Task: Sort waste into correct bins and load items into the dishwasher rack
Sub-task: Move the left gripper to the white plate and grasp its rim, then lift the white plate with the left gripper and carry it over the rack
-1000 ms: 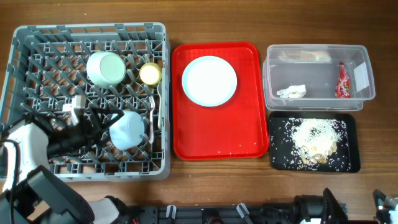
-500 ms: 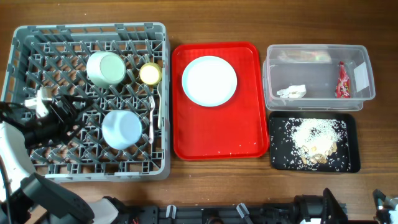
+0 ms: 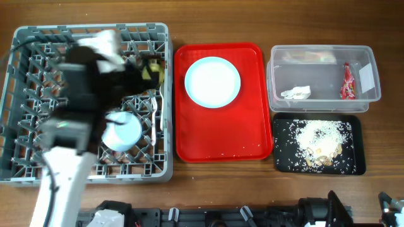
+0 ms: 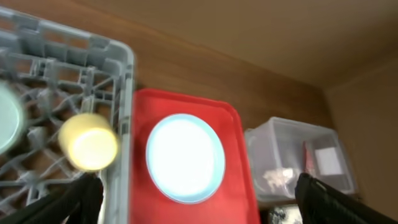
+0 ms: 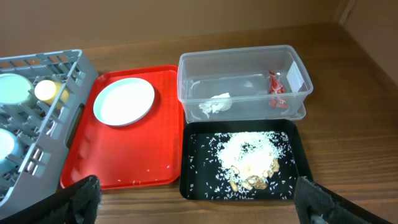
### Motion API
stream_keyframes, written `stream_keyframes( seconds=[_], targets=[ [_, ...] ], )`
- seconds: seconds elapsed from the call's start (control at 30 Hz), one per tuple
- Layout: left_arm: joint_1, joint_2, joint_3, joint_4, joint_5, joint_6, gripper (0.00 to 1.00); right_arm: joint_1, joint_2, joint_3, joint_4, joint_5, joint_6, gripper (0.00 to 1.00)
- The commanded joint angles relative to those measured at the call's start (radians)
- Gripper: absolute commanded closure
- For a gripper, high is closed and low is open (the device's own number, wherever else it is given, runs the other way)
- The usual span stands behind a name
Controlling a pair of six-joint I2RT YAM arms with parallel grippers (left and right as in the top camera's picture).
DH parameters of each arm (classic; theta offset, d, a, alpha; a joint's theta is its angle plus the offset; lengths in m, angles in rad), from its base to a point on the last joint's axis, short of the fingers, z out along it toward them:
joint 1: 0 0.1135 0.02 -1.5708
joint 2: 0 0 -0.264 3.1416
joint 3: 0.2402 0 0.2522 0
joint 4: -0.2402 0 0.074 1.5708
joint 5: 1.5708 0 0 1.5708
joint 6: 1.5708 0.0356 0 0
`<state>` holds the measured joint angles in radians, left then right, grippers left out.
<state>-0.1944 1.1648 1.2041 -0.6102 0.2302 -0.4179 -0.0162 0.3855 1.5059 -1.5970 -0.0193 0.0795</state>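
Observation:
My left gripper [image 4: 198, 184] is open and empty, high over the grey rack's [image 3: 19, 75] right edge. Its blurred arm [image 3: 88, 82] crosses the rack in the overhead view and hides most of the mint-green bowl [image 4: 5, 118]. The yellow-green cup [image 4: 90, 142] stands in the rack, just left of the gripper. The pale-blue plate [image 3: 213, 82] lies on the red tray [image 3: 221, 135]. A pale-blue dish [image 3: 123, 130] sits upturned in the rack, with a white fork [image 3: 154, 120] beside it. My right gripper [image 5: 199, 202] is open and empty above the table's front edge.
The clear tub [image 3: 322, 79] holds the red wrapper [image 3: 346, 85] and the white tissue [image 3: 295, 93]. The black tray [image 3: 284, 157] in front of it holds the rice scraps [image 3: 322, 142]. A few rice grains lie on the red tray's front.
My left arm has swung from the rack's left side up and right across the rack, towards the yellow-green cup and the red tray. The pale-blue dish stays in the rack.

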Motion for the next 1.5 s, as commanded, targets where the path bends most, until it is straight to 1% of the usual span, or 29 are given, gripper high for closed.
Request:
stream_keyframes(
  seconds=[0.0, 0.03, 0.13, 0.23, 0.37, 0.57, 0.77, 0.97, 1.03, 1.17, 1.2, 1.3, 1.33, 1.43, 1.47],
  targets=[
    [-0.251, 0.171, -0.002, 0.111, -0.38, -0.065, 0.0, 0.003, -0.01, -0.002, 0.003, -0.008, 0.005, 0.0],
    [-0.3, 0.242, -0.002, 0.172, -0.38, -0.065, 0.0, 0.003, -0.01, -0.002, 0.002, -0.008, 0.005, 0.0],
    [-0.375, 0.426, -0.002, 0.326, -0.38, -0.065, 0.0, 0.003, -0.01, -0.002, 0.002, -0.008, 0.005, 0.0],
    [-0.404, 0.595, -0.002, 0.455, -0.375, -0.066, 0.0, 0.003, -0.01, -0.002, 0.002, -0.008, 0.005, 0.0],
    [-0.435, 0.752, -0.002, 0.554, -0.351, -0.061, 0.0, 0.003, -0.01, -0.002, 0.003, -0.008, 0.005, 0.0],
    [-0.486, 0.819, -0.002, 0.565, -0.351, -0.061, 0.02, 0.003, -0.01, -0.002, 0.002, -0.008, 0.005, 0.0],
    [-0.533, 0.832, -0.002, 0.518, -0.351, -0.061, 0.04, 0.003, -0.01, -0.002, 0.002, -0.008, 0.005, 0.0],
    [-0.575, 0.832, -0.002, 0.46, -0.352, -0.058, 0.04, 0.003, -0.01, -0.002, 0.002, -0.008, 0.005, 0.0],
    [-0.58, 0.833, -0.002, 0.451, -0.352, -0.058, 0.06, 0.003, -0.01, -0.002, 0.002, -0.008, 0.006, 0.0],
    [-0.58, 0.834, -0.002, 0.448, -0.356, -0.058, 0.13, 0.003, -0.01, -0.002, 0.002, -0.008, 0.005, 0.0],
    [-0.58, 0.835, -0.002, 0.453, -0.355, -0.058, 0.17, 0.003, -0.01, -0.002, 0.002, -0.008, 0.005, 0.0],
    [-0.582, 0.848, -0.002, 0.456, -0.355, -0.058, 0.38, 0.003, -0.01, -0.002, 0.002, -0.008, 0.005, 0.0],
    [-0.583, 0.86, -0.003, 0.455, -0.355, -0.058, 0.41, 0.003, -0.01, -0.002, 0.002, -0.008, 0.005, 0.0],
    [-0.589, 0.898, -0.004, 0.457, -0.355, -0.058, 0.42, 0.003, -0.01, -0.002, 0.002, -0.008, 0.005, 0.0],
    [-0.591, 0.909, -0.004, 0.457, -0.355, -0.058, 0.44, 0.003, -0.01, -0.002, 0.002, -0.008, 0.005, 0.0]
  ],
)
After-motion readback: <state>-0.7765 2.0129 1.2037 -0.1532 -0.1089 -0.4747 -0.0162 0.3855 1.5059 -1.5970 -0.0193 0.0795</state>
